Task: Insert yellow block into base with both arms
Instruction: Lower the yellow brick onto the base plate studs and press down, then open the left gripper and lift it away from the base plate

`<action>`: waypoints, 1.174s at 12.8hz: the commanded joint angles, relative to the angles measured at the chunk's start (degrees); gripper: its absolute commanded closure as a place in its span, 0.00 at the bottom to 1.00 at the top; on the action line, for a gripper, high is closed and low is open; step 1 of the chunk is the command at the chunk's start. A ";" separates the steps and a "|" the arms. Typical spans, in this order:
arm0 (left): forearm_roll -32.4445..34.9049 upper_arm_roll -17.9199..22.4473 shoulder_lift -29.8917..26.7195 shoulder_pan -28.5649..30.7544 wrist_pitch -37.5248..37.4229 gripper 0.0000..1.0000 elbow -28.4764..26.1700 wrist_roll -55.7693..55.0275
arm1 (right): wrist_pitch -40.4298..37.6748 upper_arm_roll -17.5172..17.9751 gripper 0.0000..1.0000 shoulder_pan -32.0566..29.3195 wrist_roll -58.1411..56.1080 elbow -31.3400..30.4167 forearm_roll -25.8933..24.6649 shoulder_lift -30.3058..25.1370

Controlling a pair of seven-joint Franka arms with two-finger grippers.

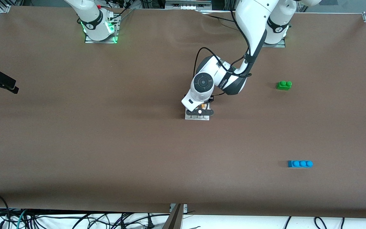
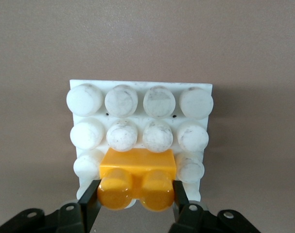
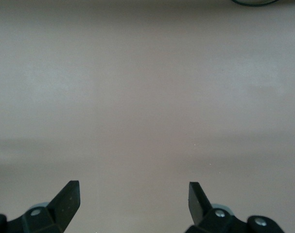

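The white studded base (image 1: 197,117) lies mid-table. My left gripper (image 1: 199,109) is low over it, and the hand hides most of it in the front view. In the left wrist view the left gripper (image 2: 136,191) is shut on the yellow block (image 2: 137,165), a finger on each end. The block rests on the base (image 2: 137,87) among the studs of the edge rows nearest the gripper. A sliver of the block (image 1: 204,105) shows under the hand. My right gripper (image 3: 132,194) is open and empty over bare table, at the right arm's end (image 1: 2,82).
A green two-stud brick (image 1: 284,85) lies toward the left arm's end of the table. A blue three-stud brick (image 1: 300,163) lies at that same end, nearer the front camera. Brown table surface surrounds the base.
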 commanded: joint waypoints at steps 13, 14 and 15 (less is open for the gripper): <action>1.57 1.17 -31.02 20.75 -27.92 0.00 -2.49 11.51 | -0.10 0.06 0.01 -0.37 -0.96 1.20 -0.17 0.98; 5.05 2.39 -33.65 22.60 -30.39 0.00 -2.84 16.15 | -0.10 0.06 0.01 -0.37 -0.96 1.20 -0.17 0.98; 9.09 4.41 -35.85 23.14 -31.37 0.00 -3.62 20.98 | -0.10 0.06 0.01 -0.37 -0.96 1.20 -0.17 0.98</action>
